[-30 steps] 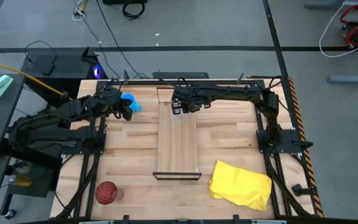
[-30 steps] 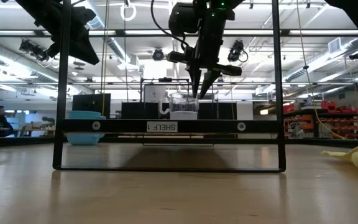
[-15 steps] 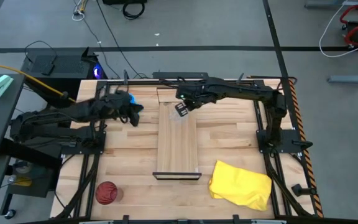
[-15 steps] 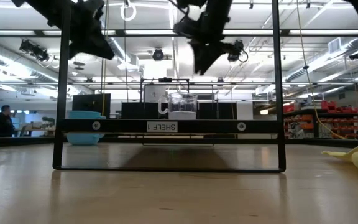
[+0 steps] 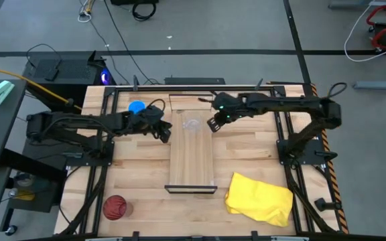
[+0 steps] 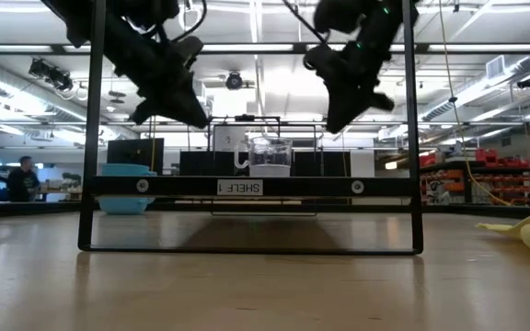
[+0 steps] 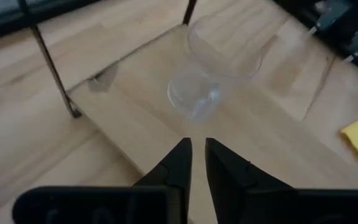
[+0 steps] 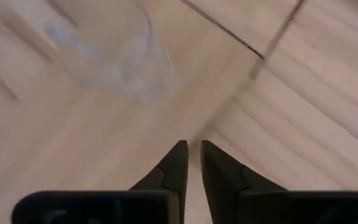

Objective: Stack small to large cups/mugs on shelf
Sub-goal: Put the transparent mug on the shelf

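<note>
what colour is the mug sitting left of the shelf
Bright blue mug, clearest in the high view.

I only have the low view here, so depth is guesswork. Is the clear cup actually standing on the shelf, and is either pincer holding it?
Observer: Yes, the clear cup stands upright on the shelf, near its far end; neither pincer holds it.
Operator: Where's the left pincer?
Observer: The left pincer hangs beside the shelf's left edge, fingers nearly together, empty.
Operator: And the red ball?
Observer: The red ball sits at the table's near left corner.
</note>
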`<action>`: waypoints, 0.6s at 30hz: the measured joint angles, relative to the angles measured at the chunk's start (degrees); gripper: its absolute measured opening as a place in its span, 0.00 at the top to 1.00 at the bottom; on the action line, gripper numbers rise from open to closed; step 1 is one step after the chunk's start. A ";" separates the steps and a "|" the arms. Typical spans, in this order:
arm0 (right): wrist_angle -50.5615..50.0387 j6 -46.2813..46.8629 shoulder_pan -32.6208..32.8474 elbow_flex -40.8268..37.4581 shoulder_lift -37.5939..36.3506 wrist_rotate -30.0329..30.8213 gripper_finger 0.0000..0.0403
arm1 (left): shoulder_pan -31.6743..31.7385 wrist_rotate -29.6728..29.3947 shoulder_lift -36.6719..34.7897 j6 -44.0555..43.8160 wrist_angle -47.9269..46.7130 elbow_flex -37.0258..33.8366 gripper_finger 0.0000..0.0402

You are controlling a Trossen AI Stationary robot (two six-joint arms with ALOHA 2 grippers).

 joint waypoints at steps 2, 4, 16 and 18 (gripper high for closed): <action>8.42 0.24 -0.95 -5.62 -2.81 -1.71 0.91 | 0.00 0.16 1.80 -0.99 3.71 0.07 0.86; 14.96 1.11 -1.38 -9.30 -4.37 -2.38 0.94 | -0.01 0.49 3.44 -1.31 5.39 0.08 0.86; 26.26 0.01 -2.76 -12.13 -0.38 -2.38 0.98 | -0.09 3.23 13.79 -6.26 17.75 0.23 0.86; 26.69 0.14 -3.14 -12.17 0.76 -2.17 0.99 | -0.09 3.27 14.57 -7.11 17.72 0.25 0.87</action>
